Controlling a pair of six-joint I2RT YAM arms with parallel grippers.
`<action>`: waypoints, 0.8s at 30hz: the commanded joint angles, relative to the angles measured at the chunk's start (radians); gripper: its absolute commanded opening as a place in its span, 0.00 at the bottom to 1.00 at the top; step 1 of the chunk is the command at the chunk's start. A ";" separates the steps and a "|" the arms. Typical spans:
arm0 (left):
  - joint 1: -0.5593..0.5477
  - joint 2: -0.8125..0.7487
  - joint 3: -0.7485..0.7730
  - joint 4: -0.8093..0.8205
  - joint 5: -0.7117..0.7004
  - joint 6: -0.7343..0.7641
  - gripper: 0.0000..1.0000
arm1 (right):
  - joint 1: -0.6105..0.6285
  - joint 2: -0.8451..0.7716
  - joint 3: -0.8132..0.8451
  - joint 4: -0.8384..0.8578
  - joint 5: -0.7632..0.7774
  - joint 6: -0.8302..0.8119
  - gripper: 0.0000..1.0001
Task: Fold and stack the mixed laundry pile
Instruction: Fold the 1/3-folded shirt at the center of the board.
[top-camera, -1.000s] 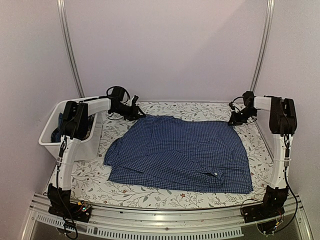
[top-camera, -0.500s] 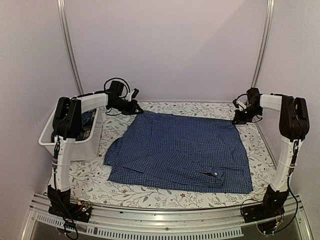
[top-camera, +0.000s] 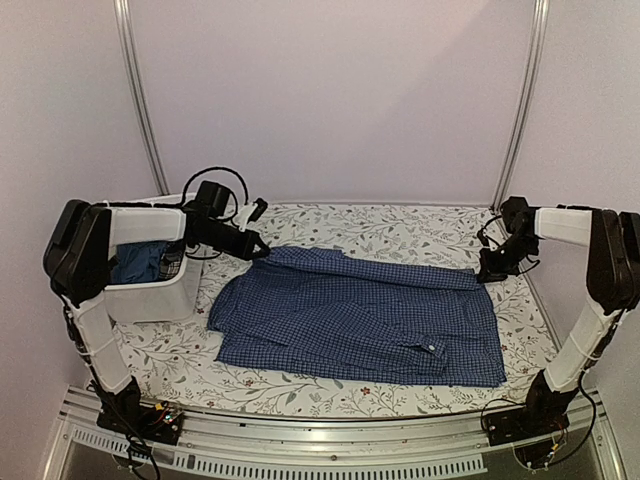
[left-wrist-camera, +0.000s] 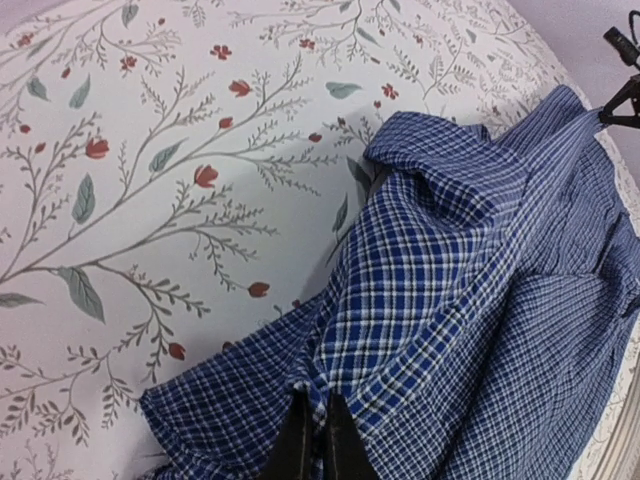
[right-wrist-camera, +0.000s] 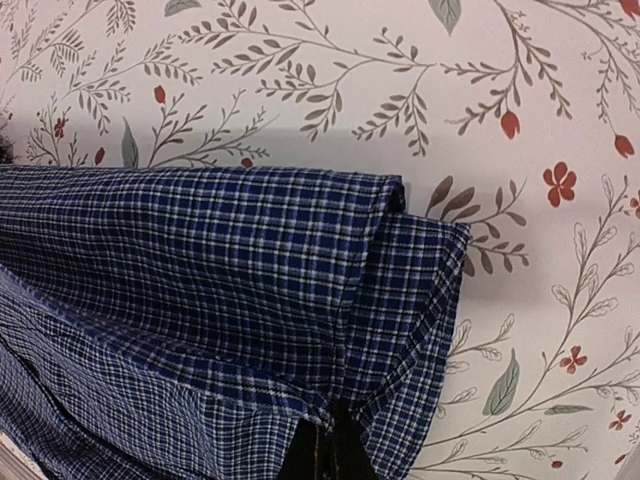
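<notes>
You have drawn the far edge of the shirt (top-camera: 360, 320) nearer. Most of it lies on the tablecloth (top-camera: 400, 225), nearward of both tools. The left gripper (top-camera: 260, 250) and right gripper (top-camera: 488, 270) each pinch a far corner. It's limp and light, so keep those corners taut.

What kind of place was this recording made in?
Most likely a robot test booth set up for laundry, not a home: plain walls with a metal pole in the corner, an aluminium rail along the near edge, and a floral tablecloth holding a checked shirt and a white tub.
</notes>
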 joint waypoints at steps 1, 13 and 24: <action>-0.013 -0.099 -0.119 0.044 -0.077 0.050 0.00 | -0.001 -0.095 -0.063 -0.056 0.098 0.065 0.00; -0.061 -0.275 -0.276 0.000 -0.179 0.098 0.00 | -0.001 -0.179 -0.065 -0.136 0.161 0.115 0.00; -0.096 -0.265 -0.277 -0.090 -0.345 0.123 0.58 | -0.001 -0.078 0.078 -0.285 0.087 0.135 0.49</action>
